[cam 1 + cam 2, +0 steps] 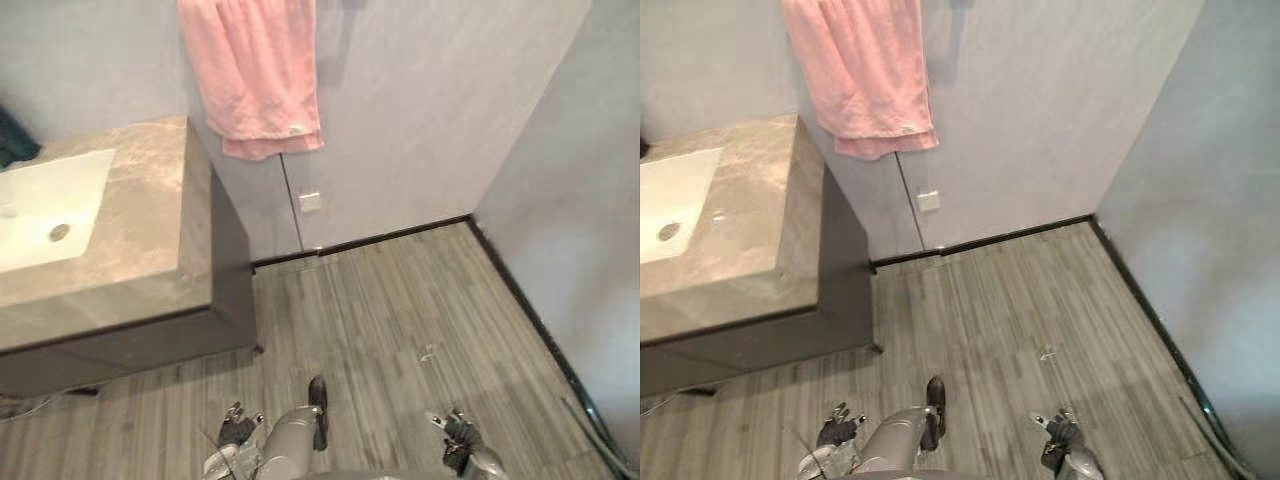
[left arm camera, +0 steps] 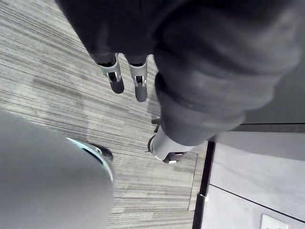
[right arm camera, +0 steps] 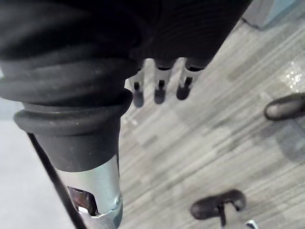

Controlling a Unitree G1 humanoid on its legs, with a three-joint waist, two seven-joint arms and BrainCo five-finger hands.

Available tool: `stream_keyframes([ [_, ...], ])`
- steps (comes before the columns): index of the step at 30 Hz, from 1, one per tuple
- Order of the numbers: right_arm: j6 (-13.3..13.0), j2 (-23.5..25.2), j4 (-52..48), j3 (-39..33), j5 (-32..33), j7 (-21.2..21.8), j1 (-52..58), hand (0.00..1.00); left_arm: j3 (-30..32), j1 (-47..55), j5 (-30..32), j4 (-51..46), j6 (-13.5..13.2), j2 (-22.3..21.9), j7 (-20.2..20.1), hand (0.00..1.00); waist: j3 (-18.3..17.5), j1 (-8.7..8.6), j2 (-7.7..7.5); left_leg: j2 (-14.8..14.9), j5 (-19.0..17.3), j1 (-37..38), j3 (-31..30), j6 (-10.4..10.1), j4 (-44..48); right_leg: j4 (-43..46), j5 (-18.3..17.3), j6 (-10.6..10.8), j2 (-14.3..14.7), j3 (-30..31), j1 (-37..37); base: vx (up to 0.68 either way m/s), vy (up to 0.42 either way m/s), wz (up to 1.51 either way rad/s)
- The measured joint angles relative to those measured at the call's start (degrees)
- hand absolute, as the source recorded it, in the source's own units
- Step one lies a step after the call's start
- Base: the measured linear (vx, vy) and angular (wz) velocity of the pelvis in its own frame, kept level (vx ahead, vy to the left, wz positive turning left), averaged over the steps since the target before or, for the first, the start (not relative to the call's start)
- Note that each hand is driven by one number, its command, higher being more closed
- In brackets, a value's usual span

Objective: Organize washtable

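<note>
Room: a bathroom corner with pale walls, a grey plank floor (image 1: 400,300) and a black skirting strip (image 1: 390,238) where wall meets floor.
Left fingers (image 2: 116,81): straight and loose, tips pointing down at the planks, with nothing between them.
Left hand (image 1: 237,430): low at 7 o'clock in the head view, hanging over bare floor and holding nothing.
Right fingers (image 3: 159,90): side by side in a row, straight and relaxed above the planks, with nothing in them.
Right hand (image 1: 458,438): at 5 o'clock in the head view, apart from the left hand, over the floor and touching nothing.
Washtable (image 1: 150,230): at 9 o'clock in the head view. It has a brown stone-look top on a dark cabinet and stands against the back wall, well apart from both hands.
Sink (image 1: 50,200): a white rectangular basin sunk into the top toward its 9 o'clock end, with a round drain (image 1: 59,232) in the bottom.
Dark thing (image 1: 12,135): at the 10 o'clock edge behind the sink, cut off by the frame, so I cannot tell what it is.
Towel (image 1: 255,80): pink, hanging on the wall at 12 o'clock above the washtable's far corner, with a small tag at its lower edge.
Wall plate (image 1: 310,201): a small pale square on the wall at 5 o'clock from the towel, just beside a thin upright seam.
</note>
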Motion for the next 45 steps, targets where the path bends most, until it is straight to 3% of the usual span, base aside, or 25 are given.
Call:
stream_keyframes([
  [1,0.1,0.1,0.0,0.0,-0.1,0.1,0.2,0.0,0.6,0.1,0.0,0.1,0.0,0.0,0.0,0.0,0.0,0.18,-0.14,0.0,-0.1,0.9,0.5,1.0,0.0,4.5,0.0,0.0,-0.2,0.5,-1.7,0.63,0.226,-0.33],
  [2,0.1,0.5,0.0,-0.2,-0.2,0.2,0.3,0.0,0.9,0.2,-0.1,0.6,0.1,0.3,0.1,0.0,0.1,0.0,-0.89,-0.9,-1.7,3.5,1.2,2.7,-0.4,16.4,1.1,2.5,-1.2,1.5,-5.9,0.62,0.233,-0.17],
  [3,0.1,1.0,0.0,-0.3,-0.1,0.4,0.8,0.0,1.6,0.2,-0.1,1.2,0.2,1.1,0.1,0.0,0.6,-0.46,-1.53,-2.2,-3.3,8.5,1.2,3.1,-2.5,29.8,5.6,10.6,-3.0,2.0,-10.2,0.51,0.192,-0.07],
  [4,0.1,1.2,0.1,-0.3,0.0,0.8,1.2,0.0,1.5,0.2,-0.1,1.7,0.4,1.2,0.0,0.0,0.8,-0.51,-1.48,-2.9,-3.8,11.3,0.8,3.3,-3.6,36.0,7.1,12.8,-4.0,1.6,-12.1,0.52,0.19,0.14],
  [6,0.1,1.3,-0.3,-0.3,0.1,1.1,3.3,0.0,0.1,0.6,0.0,2.9,0.4,1.7,0.0,0.0,1.4,-0.87,-0.29,-3.9,-6.2,20.8,-1.0,3.8,-6.3,46.3,1.9,7.5,-6.9,-4.7,-16.4,0.51,0.146,0.4],
  [7,0.1,1.2,-0.3,-0.2,0.1,1.1,3.4,0.0,0.1,0.6,0.0,2.9,0.4,1.8,0.0,0.0,1.4,-1.36,-0.25,-3.9,-6.7,22.6,-1.5,3.9,-7.0,45.6,0.4,6.9,-7.4,-6.6,-17.4,0.46,0.071,0.6],
  [8,0.1,1.1,-0.3,-0.2,0.1,1.1,3.4,0.0,0.1,0.6,0.1,2.9,0.4,2.0,0.0,0.0,1.3,-2.03,-0.27,-3.8,-7.2,24.9,-3.1,3.8,-8.0,41.0,-2.0,5.6,-7.7,-9.8,-19.4,0.43,0.013,0.71],
  [10,0.1,1.1,-0.4,-0.3,0.2,1.1,3.0,0.0,0.0,-0.1,0.1,2.6,0.6,1.9,0.0,0.0,1.4,-3.11,0.0,-3.1,-8.1,27.3,-5.7,2.7,-9.2,29.0,-2.8,5.8,-7.1,-10.5,-23.4,0.44,-0.045,0.73],
  [11,0.0,1.0,-0.7,-0.4,0.2,1.1,2.5,0.0,-0.4,-0.3,0.5,2.1,0.6,1.8,0.0,0.0,1.4,-3.45,0.46,-1.9,-8.9,28.0,-6.9,1.5,-9.6,18.2,-0.6,6.1,-5.8,-8.6,-24.9,0.36,-0.094,0.48],
  [12,0.0,0.8,-0.6,-0.4,0.2,1.0,2.5,0.0,-0.6,-0.4,0.7,1.9,0.6,1.8,0.1,0.0,1.5,-3.4,0.59,-1.3,-9.5,28.5,-7.3,0.8,-9.6,13.3,1.5,6.2,-5.3,-7.7,-25.6,0.45,-0.147,0.49],
  [14,0.1,0.9,-0.7,-0.7,0.4,1.1,2.4,0.0,-0.6,-0.3,1.2,1.6,0.6,1.9,0.3,0.0,1.7,-3.43,0.29,0.7,-12.8,31.5,-8.8,-1.4,-9.3,-0.8,10.1,7.1,-4.1,-4.2,-26.8,0.46,-0.223,0.41],
  [16,0.1,0.9,-0.6,-0.7,0.4,1.1,2.6,0.0,-0.6,-0.2,1.4,1.6,0.6,2.0,0.4,0.0,1.4,-3.49,-0.59,1.5,-16.6,34.4,-10.4,-2.7,-7.9,-1.3,12.9,6.5,-4.2,-2.2,-26.4,0.54,-0.394,0.49],
  [17,0.1,0.5,-0.8,-1.2,0.4,1.1,3.1,0.0,-0.5,-0.1,1.4,1.7,0.4,1.8,0.5,0.0,0.7,-3.61,0.4,3.9,-18.9,35.6,-11.8,-4.2,-6.7,2.3,17.2,5.7,-3.1,-3.0,-26.0,0.64,-0.488,0.66],
  [19,0.1,0.2,-0.8,-2.1,0.2,1.1,2.8,0.0,-0.6,0.0,2.0,1.7,0.1,0.6,0.3,0.0,0.1,-3.76,2.1,6.5,-19.3,34.6,-12.5,-5.1,-2.6,5.7,16.7,3.8,-1.2,-5.1,-26.1,0.48,-0.367,0.55],
  [21,0.1,-0.6,-0.7,-1.9,0.2,1.2,2.1,0.0,-0.4,-0.3,1.9,1.7,0.1,-1.5,0.2,0.0,1.2,-3.4,3.23,9.3,-17.1,23.8,-13.4,-8.0,18.5,6.3,13.8,1.1,0.7,-8.2,-24.1,0.49,-0.452,0.46],
  [23,0.3,-1.4,-0.3,-1.9,0.2,1.0,2.0,0.0,-0.6,-0.2,1.6,1.6,0.2,-1.9,0.2,0.0,3.6,-3.39,3.55,12.5,-16.8,19.9,-9.4,-8.9,29.7,4.0,12.9,-0.4,1.7,-11.2,-16.7,0.42,-0.369,0.5],
  [24,0.3,-1.4,-0.3,-1.9,0.2,1.0,2.2,0.0,-0.7,0.0,1.5,1.5,0.2,-1.8,0.2,0.0,3.5,-3.46,3.34,12.9,-16.8,19.7,-7.4,-8.9,29.7,3.1,12.9,-0.4,1.7,-11.6,-15.2,0.34,-0.265,0.42],
  [26,0.1,-2.8,-0.8,-2.4,0.3,0.8,1.8,0.0,-2.5,0.4,0.5,-0.8,0.1,-1.4,0.1,0.0,3.5,-3.28,3.04,12.6,-16.9,18.3,-0.9,-8.7,22.5,-1.0,12.8,-0.5,1.0,-12.4,-11.1,0.28,-0.211,0.27],
  [28,-0.1,-3.8,-1.6,-2.9,0.5,0.7,1.4,0.0,-4.3,1.1,-0.2,-3.8,0.1,-1.6,0.0,0.0,3.1,-3.39,3.69,10.7,-15.9,17.6,-0.5,-8.7,8.6,-3.0,12.9,-0.3,1.0,-13.4,-10.3,0.19,-0.053,0.16],
  [29,-0.2,-4.1,-2.1,-2.9,0.6,0.7,1.6,0.0,-5.0,1.6,-0.2,-6.0,0.1,-1.8,-0.1,0.0,2.7,-3.41,4.36,10.0,-10.7,17.6,-0.5,-7.1,0.7,-3.5,12.6,0.1,1.7,-13.8,-10.3,0.15,0.048,-0.05],
  [30,-0.2,-4.0,-2.5,-3.0,0.7,0.6,2.1,0.0,-4.8,2.2,-0.2,-7.6,0.1,-1.6,0.0,0.0,2.1,-3.08,4.36,9.6,-6.9,18.5,-0.8,-6.3,-1.1,-3.6,12.2,0.7,1.9,-13.1,-10.0,0.17,0.051,-0.06],
  [32,-0.3,-2.2,-4.1,-2.9,0.6,0.6,3.2,0.0,-4.8,3.5,-0.2,-11.9,0.1,-0.9,0.0,0.0,1.0,-3.44,2.26,7.9,-5.4,20.3,-0.9,-5.9,-5.4,-3.7,11.6,1.7,0.7,-13.3,-9.9,0.18,0.05,0.07],
  [34,-0.4,-1.4,-5.2,-2.9,0.9,0.6,4.7,0.0,-4.8,4.1,0.3,-17.5,0.2,-0.3,0.0,0.0,0.3,-3.43,1.15,6.3,-3.6,21.6,-0.9,-5.4,-9.6,-3.8,11.1,2.4,-0.5,-13.4,-10.2,0.17,0.073,0.19],
  [41,-0.1,-1.3,-6.7,-1.8,-0.2,1.2,5.3,0.0,0.9,7.0,2.3,-38.8,-0.1,3.5,0.1,0.0,-0.6,-3.4,2.13,4.0,-2.7,24.4,-0.3,-4.7,-14.3,-4.8,11.1,3.2,-1.8,-12.6,-9.4,0.08,0.05,0.0],
  [45,0.4,-1.4,-6.8,-1.8,-2.2,2.4,5.4,0.0,3.2,7.6,3.8,-44.3,-0.8,4.8,0.2,0.0,-1.3,-3.41,2.12,3.7,-2.4,25.6,0.1,-4.5,-15.8,-4.9,11.1,3.2,-1.6,-12.3,-9.2,0.01,0.011,-0.06],
])
